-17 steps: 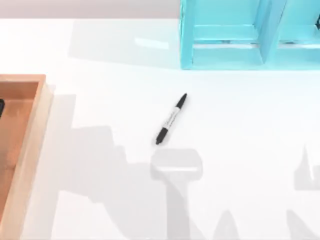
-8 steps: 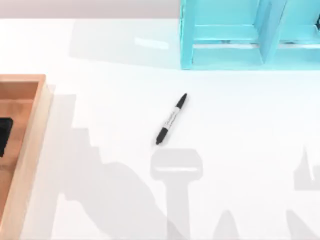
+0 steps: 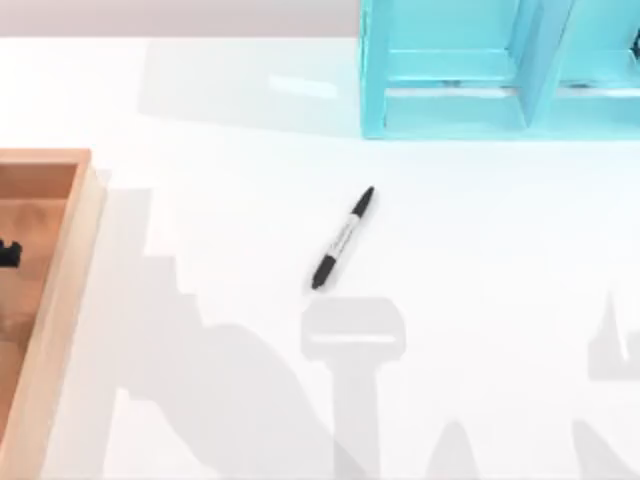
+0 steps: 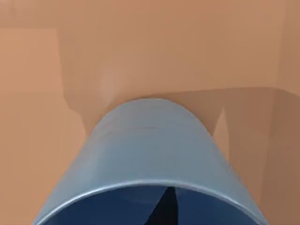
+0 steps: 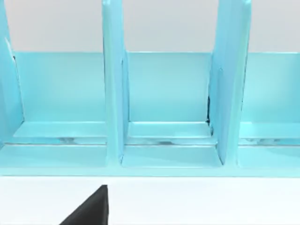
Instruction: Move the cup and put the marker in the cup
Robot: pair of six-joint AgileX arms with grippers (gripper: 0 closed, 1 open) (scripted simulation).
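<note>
**Left pincer at cup inside wooden tray**

Wooden tray (image 3: 60,260) is boxing in the left gripper (image 3: 8,253); finger spread: cannot tell. Cup (image 4: 150,154) is sitting directly beneath it, apparently empty, presumably being approached for lifting. Marker (image 3: 343,238) is lying well apart on the table (image 3: 480,260). The right arm is facing the blue shelf (image 5: 154,108).

Your left end effector (image 3: 8,254) at the far left edge in the top view, just a small black tip in sight, your right end effector's dark finger (image 5: 89,208) low in the right wrist view, above the counter (image 5: 197,201)
</note>
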